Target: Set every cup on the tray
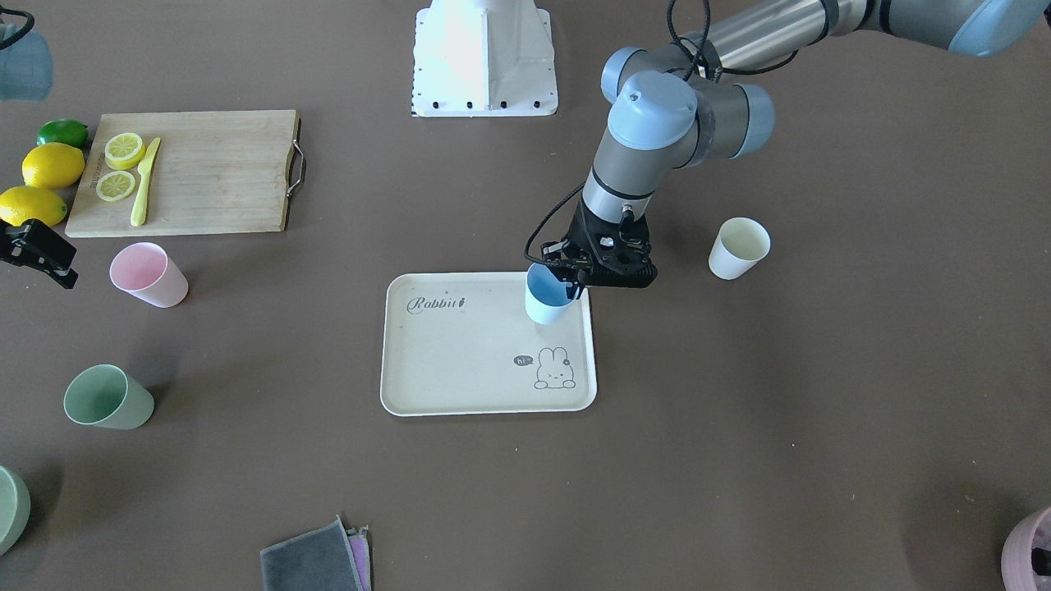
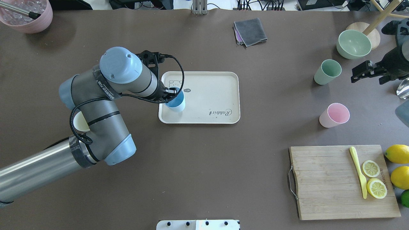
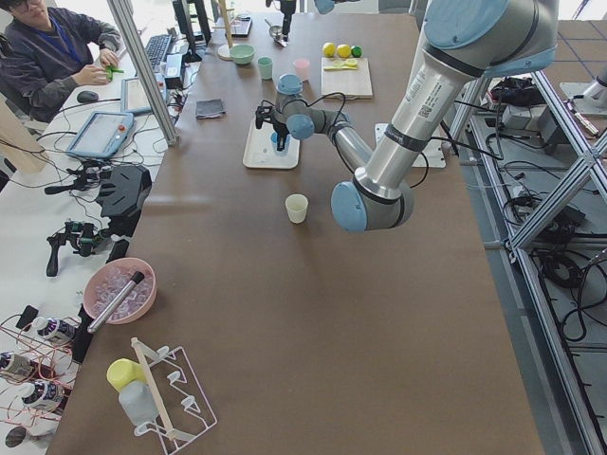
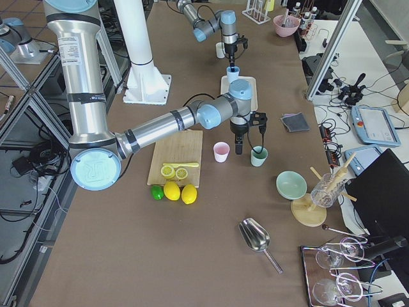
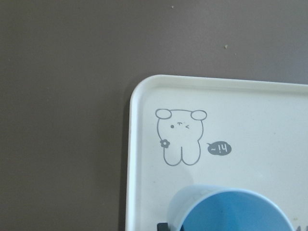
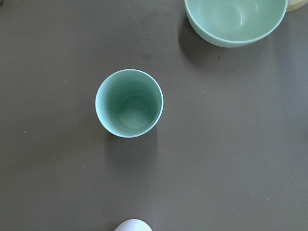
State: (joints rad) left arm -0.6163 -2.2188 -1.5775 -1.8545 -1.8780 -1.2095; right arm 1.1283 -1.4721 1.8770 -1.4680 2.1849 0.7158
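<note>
**A robotics lab bench**

The left arm [image 2: 96, 105] and right arm [image 4: 160, 128], grey jointed machines with blue caps, reached over a long brown-covered table [image 1: 739, 451] that had a white bolted base plate [image 1: 484, 57] at its edge. Aluminium frame posts [image 3: 142, 66] ran alongside. On the side benches lay a teach pendant [image 4: 372, 123], a keyboard [image 3: 156, 47] and loose cables [image 2: 255, 3]. An operator [image 3: 47, 52] sat there.

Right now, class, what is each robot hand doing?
Left hand: closed on the light blue cup.
Right hand: open; it hovers near the green cup.
</note>
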